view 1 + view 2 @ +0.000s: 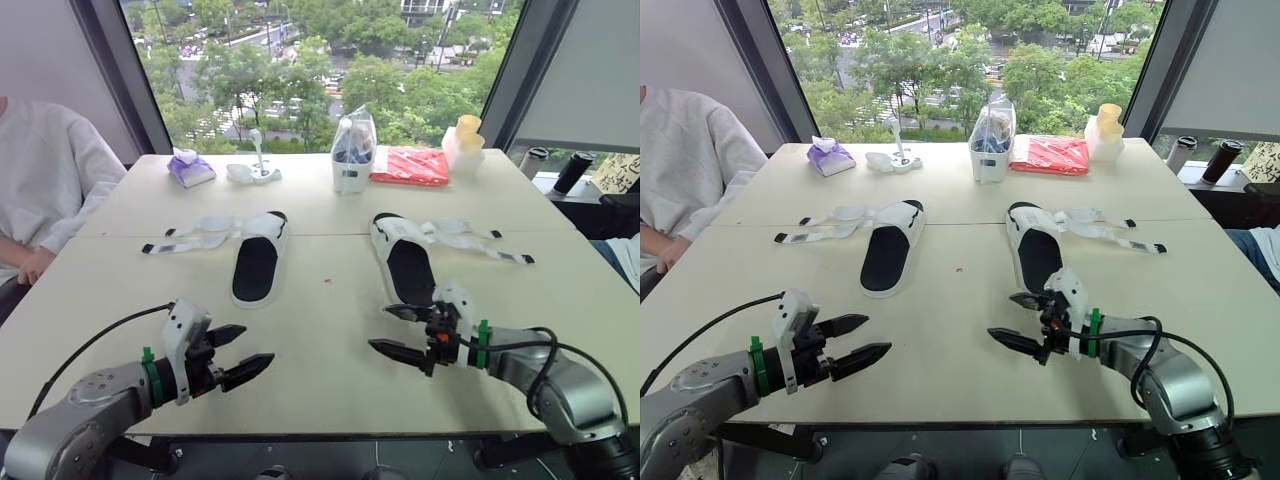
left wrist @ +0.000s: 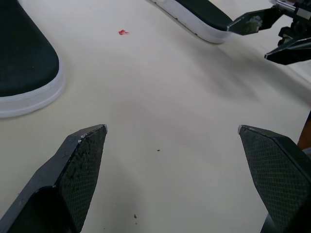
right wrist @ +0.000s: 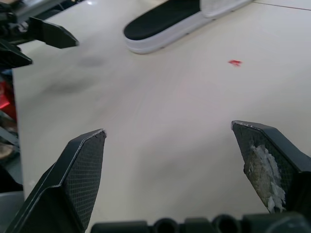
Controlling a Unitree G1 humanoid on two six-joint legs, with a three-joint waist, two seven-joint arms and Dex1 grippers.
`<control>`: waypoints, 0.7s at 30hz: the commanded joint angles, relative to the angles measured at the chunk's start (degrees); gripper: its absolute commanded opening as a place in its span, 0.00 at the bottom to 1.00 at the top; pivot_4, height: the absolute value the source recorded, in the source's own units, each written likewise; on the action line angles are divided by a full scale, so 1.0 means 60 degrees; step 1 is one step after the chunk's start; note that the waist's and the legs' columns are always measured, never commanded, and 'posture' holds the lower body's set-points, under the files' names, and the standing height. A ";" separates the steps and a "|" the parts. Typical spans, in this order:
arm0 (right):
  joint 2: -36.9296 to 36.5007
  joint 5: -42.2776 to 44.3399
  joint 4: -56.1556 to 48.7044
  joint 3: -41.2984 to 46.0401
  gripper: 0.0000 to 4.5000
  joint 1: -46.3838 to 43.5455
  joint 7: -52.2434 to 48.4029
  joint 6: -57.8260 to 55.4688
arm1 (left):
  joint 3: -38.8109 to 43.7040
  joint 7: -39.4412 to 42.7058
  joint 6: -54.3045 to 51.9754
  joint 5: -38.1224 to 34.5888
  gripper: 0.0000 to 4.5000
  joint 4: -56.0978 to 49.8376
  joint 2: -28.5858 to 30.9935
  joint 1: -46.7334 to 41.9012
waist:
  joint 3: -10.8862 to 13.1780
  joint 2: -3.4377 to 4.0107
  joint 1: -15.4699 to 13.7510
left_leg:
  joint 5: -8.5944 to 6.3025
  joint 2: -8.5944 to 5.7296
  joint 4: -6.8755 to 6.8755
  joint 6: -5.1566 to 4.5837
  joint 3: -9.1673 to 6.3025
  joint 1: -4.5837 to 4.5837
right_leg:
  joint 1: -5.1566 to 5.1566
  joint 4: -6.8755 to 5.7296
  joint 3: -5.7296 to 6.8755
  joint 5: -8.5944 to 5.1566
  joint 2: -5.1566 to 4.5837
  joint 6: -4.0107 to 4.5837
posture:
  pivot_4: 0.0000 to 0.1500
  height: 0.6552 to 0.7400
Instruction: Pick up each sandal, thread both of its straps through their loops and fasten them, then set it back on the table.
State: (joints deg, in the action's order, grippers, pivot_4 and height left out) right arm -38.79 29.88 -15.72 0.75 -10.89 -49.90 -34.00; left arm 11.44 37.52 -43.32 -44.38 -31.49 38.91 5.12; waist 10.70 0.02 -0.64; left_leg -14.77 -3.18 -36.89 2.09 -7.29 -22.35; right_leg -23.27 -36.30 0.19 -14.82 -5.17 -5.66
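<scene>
The left gripper (image 1: 256,344) is shown at the lower left of the head view, over the near edge of the table (image 1: 320,395). Its two black fingers are spread wide and nothing is held between them. The right gripper (image 1: 379,328) is seen at the lower right, likewise opened wide and empty, with its tips turned toward the left gripper. The two grippers are well apart.

The left sandal (image 1: 257,264) is laid flat at centre left of the frame, its black footbed facing up. Its white straps (image 1: 195,235) are spread loose on the table toward the left edge.

The right sandal (image 1: 408,262) is laid at centre right, and its heel is seen just beyond the right gripper. Its straps (image 1: 470,240) are stretched unfastened toward the right edge. A small red speck (image 1: 328,280) is visible on the table between the sandals.

Along the far edge, at the top of the frame, a purple packet (image 1: 190,168), a white container (image 1: 352,160) and a red pack (image 1: 410,165) are set. A person's pale sleeve (image 1: 45,175) is seen at the upper left.
</scene>
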 commanded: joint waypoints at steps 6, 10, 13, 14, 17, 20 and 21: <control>0.0335 -0.0421 -0.0511 0.0560 0.99 -0.0141 0.1127 0.0509 | -0.0345 0.0254 0.0407 0.0349 1.00 0.0164 -0.0056 -0.0671 | 0.0001 -0.0001 -0.0009 | 0.0000 0.0000 0.0000 0.0000 0.0001 -0.0004 | -0.0003 0.0000 -0.0002 0.0002 -0.0001 -0.0003 | 1.00 1.00; 0.0590 -0.0919 -0.0516 0.0676 0.99 -0.0186 0.1837 0.1024 | -0.0264 0.0520 0.0292 0.0234 1.00 0.0352 0.0029 -0.0920 | 0.0001 -0.0001 -0.0008 | 0.0000 -0.0002 0.0001 0.0000 0.0004 -0.0005 | -0.0006 0.0001 -0.0003 0.0003 -0.0003 -0.0005 | 1.00 1.00; 0.0710 -0.1335 -0.0420 0.0685 0.99 -0.0324 0.2160 0.1473 | -0.0451 0.0706 0.0457 0.0627 1.00 0.0497 0.0204 -0.1072 | 0.0001 -0.0001 0.0007 | 0.0000 -0.0001 0.0001 0.0000 0.0004 -0.0005 | -0.0007 0.0001 -0.0003 0.0004 -0.0001 -0.0007 | 1.00 1.00; 0.0749 -0.1524 -0.0371 0.0678 0.99 -0.0401 0.2308 0.1657 | -0.0501 0.0713 0.0479 0.0708 1.00 0.0577 0.0197 -0.1140 | 0.0000 -0.0001 0.0009 | 0.0000 -0.0001 0.0001 0.0000 0.0006 -0.0005 | -0.0008 0.0001 -0.0003 0.0004 -0.0001 -0.0007 | 1.00 1.00; 0.0688 -0.2116 -0.0204 0.0570 0.99 -0.0558 0.2567 0.2175 | -0.0518 0.0718 0.0477 0.0718 1.00 0.0745 0.0101 -0.1290 | 0.0001 -0.0002 0.0007 | 0.0000 -0.0001 0.0001 0.0000 0.0012 -0.0005 | -0.0010 0.0001 -0.0007 0.0005 -0.0001 -0.0009 | 1.00 1.00; 0.0618 -0.2849 0.0172 0.0413 0.99 -0.0785 0.2885 0.2627 | -0.0518 0.0796 0.0517 0.0702 1.00 0.0914 0.0011 -0.1430 | 0.0001 -0.0002 0.0006 | 0.0000 -0.0001 0.0001 0.0000 0.0012 -0.0005 | -0.0010 0.0001 -0.0007 0.0005 -0.0001 -0.0009 | 1.00 1.00; 0.0574 -0.3200 0.0373 0.0328 0.99 -0.0901 0.3034 0.2804 | -0.0545 0.0840 0.0541 0.0730 1.00 0.0965 0.0013 -0.1474 | 0.0001 -0.0002 0.0008 | 0.0000 -0.0002 0.0001 0.0001 0.0012 -0.0005 | -0.0010 0.0001 -0.0007 0.0005 -0.0001 -0.0009 | 1.00 1.00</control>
State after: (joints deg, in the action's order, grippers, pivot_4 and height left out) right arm -34.85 13.21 -13.92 2.67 -14.88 -33.03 -19.54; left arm 7.81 41.85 -41.30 -40.02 -25.45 39.16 -2.95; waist 10.71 0.01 -0.59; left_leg -14.77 -3.19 -36.88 2.09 -7.21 -22.38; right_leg -23.34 -36.29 0.15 -14.78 -5.17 -5.72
